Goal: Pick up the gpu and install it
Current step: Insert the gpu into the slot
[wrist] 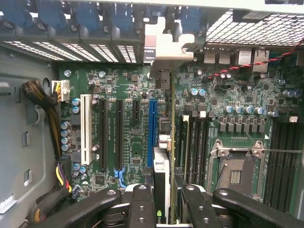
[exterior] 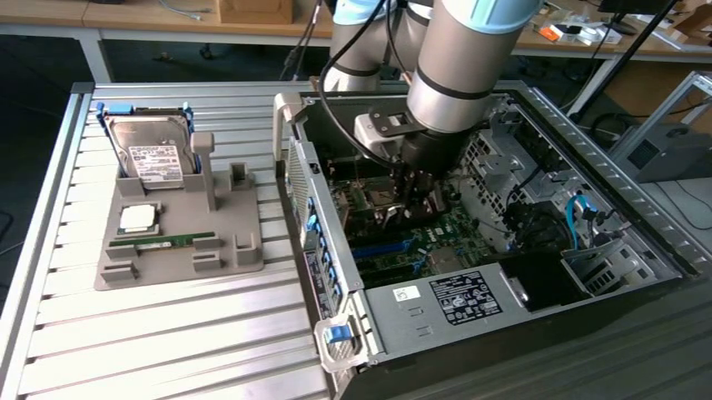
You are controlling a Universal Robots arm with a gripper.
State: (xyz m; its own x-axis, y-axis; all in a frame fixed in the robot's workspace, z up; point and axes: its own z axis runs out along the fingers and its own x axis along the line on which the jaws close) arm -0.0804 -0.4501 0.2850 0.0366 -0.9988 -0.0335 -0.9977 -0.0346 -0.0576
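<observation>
The gpu [wrist: 161, 164] appears edge-on in the wrist view as a thin dark card. Its silver bracket [wrist: 164, 47] points toward the case's rear slot covers. My gripper [wrist: 167, 209] is shut on the card, with one black finger [wrist: 141, 205] on each side. The card hangs over the motherboard [wrist: 133, 142], just beside the long blue slot [wrist: 152, 126] and parallel to it. I cannot tell whether its edge touches the slot. In the exterior view the gripper [exterior: 414, 200] reaches down inside the open computer case [exterior: 333, 275].
On the slatted table at the exterior view's left stands a grey fixture [exterior: 183, 262]. It holds a hard drive [exterior: 150, 154], a processor chip [exterior: 137, 218] and a green memory stick [exterior: 167, 240]. Inside the case are a white slot [wrist: 86, 128], a processor socket [wrist: 236, 171] and cable bundles [wrist: 42, 104].
</observation>
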